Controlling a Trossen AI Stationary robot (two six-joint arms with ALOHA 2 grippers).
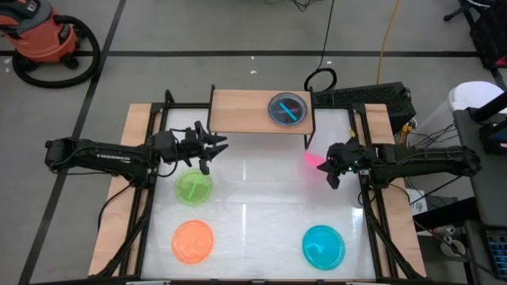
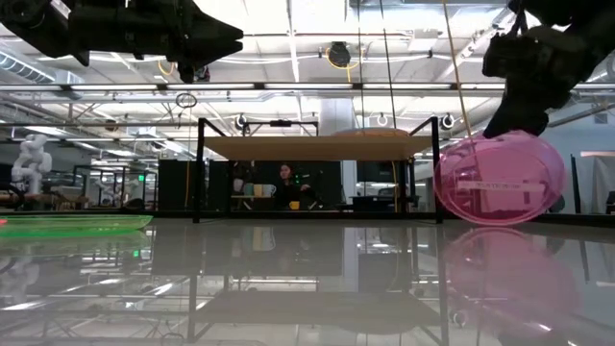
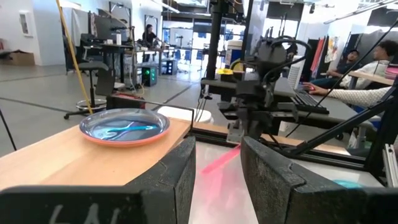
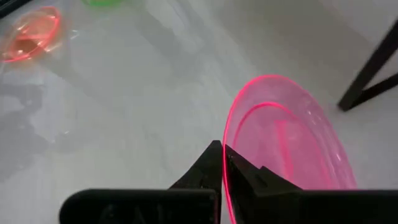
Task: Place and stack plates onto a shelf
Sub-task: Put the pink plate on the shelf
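The shelf point(image 1: 245, 112) stands at the table's far side. On it a blue plate point(image 1: 286, 109) lies in another plate with a reddish rim point(image 3: 124, 138). My right gripper point(image 1: 327, 168) is shut on a pink plate point(image 2: 500, 178) in front of the shelf's right leg. My left gripper point(image 1: 219, 146) hovers open and level near the shelf's left front corner, with nothing between its fingers point(image 3: 180, 180). A green plate point(image 1: 193, 187), an orange plate point(image 1: 192, 241) and a second blue plate point(image 1: 323, 245) lie flat on the table. My right gripper pinches the pink plate's rim point(image 4: 225, 155) between its two fingers, at the plate's upper edge. The fingers slant down from the table's right side. The plate stands almost on edge below them, its lower rim point(image 2: 495, 221) just above the table top.
The shelf's black legs point(image 1: 309, 141) stand close behind the pink plate. The middle of the white table point(image 1: 253, 198) lies bare between the plates. Wooden side rails point(image 1: 119, 198) border the table, and a person sits in the room beyond.
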